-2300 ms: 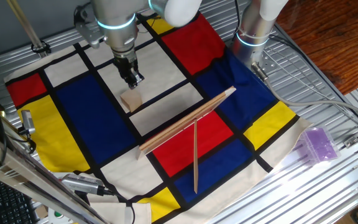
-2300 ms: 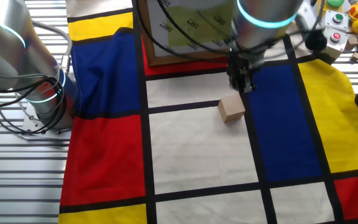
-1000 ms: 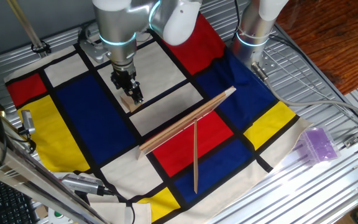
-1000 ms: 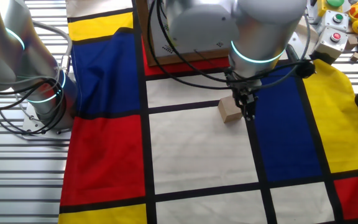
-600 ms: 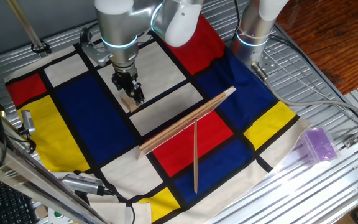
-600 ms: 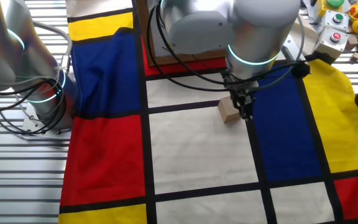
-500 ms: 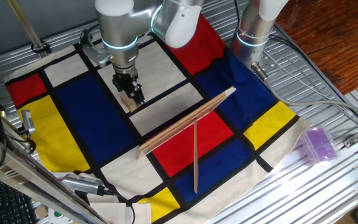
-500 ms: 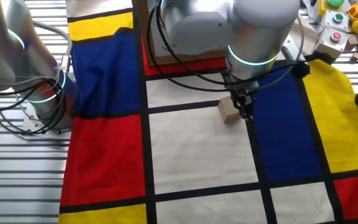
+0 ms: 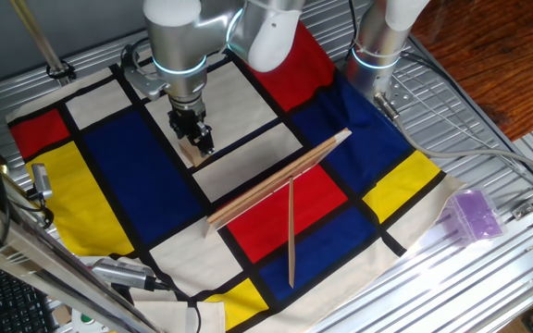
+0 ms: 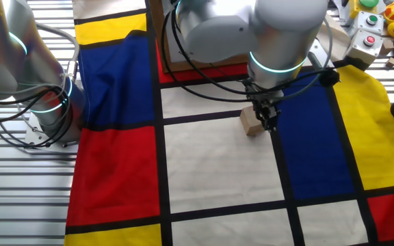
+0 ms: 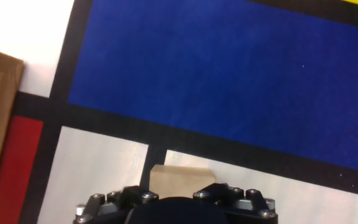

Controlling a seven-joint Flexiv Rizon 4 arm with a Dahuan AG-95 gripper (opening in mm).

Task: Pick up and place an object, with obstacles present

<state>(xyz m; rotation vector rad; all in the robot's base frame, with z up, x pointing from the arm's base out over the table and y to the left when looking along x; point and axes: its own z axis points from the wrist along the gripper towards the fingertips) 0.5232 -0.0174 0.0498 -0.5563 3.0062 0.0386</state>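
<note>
Matt cloth (image 9: 109,166) w/ colour blocks is covering ribbed metal table (image 9: 489,268). Block (image 10: 251,122), plank (image 9: 276,180) & stick (image 9: 291,231) are showing pale matt wood. Arm shell (image 9: 176,28) is looking smooth, satin grey. Purple box (image 9: 475,215) is looking like translucent plastic.

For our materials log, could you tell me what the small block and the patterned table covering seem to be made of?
The block looks like pale, unfinished wood: matte tan faces, crisp edges. The covering appears to be printed fabric, judging by its wrinkles and draped edge.
</note>
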